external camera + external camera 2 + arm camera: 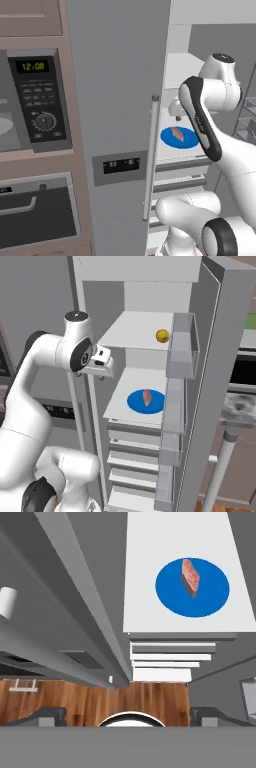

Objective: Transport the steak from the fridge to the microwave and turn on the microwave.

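Hand view: pinkish-red steak (190, 577), pale streaks, lying on blue plate (172, 597).

the fridge (220, 356) stands open. above the blue plate (137, 402) and its steak (147, 397) the shelf space is free up to the next shelf (135, 331); door bins (181, 356) crowd the plate's right.

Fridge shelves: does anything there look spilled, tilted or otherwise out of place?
Nothing stands out. The steak lies flat on the blue plate, which sits level on a white shelf of the open fridge. A small yellow round item rests on the shelf above. No spill shows.
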You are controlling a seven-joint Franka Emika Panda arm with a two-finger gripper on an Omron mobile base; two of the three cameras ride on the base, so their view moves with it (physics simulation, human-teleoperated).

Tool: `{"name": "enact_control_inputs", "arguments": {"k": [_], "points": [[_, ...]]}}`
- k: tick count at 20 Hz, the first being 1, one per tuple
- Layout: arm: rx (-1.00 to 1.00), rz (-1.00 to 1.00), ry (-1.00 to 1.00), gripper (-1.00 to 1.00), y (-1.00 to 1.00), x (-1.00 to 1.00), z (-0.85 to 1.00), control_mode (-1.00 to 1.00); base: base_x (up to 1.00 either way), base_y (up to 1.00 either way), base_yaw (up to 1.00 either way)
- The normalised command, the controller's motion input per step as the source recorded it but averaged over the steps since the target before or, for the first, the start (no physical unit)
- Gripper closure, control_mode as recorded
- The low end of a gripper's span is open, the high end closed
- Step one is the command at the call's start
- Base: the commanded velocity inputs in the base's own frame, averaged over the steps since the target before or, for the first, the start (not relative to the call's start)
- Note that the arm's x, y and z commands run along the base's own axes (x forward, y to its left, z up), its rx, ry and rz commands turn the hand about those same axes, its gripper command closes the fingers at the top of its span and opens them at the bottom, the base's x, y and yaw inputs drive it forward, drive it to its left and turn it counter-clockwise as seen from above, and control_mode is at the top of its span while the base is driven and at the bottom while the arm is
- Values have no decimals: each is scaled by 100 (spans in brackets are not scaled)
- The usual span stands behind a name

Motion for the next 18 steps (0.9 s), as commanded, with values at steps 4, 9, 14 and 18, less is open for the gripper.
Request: {"name": "enact_control_inputs", "arguments": {"k": [4, 9, 14, 18], "points": [[0, 0, -10, -100, -42, -6, -22, -100, 0, 0, 0], [-4, 0, -17, -100, -40, 0, -30, -100, 0, 0, 0], [-6, 0, -6, -100, -29, 13, -38, -100, 0, 0, 0], [-5, 0, 0, -100, -26, 27, -37, -100, 0, 0, 0]]}}
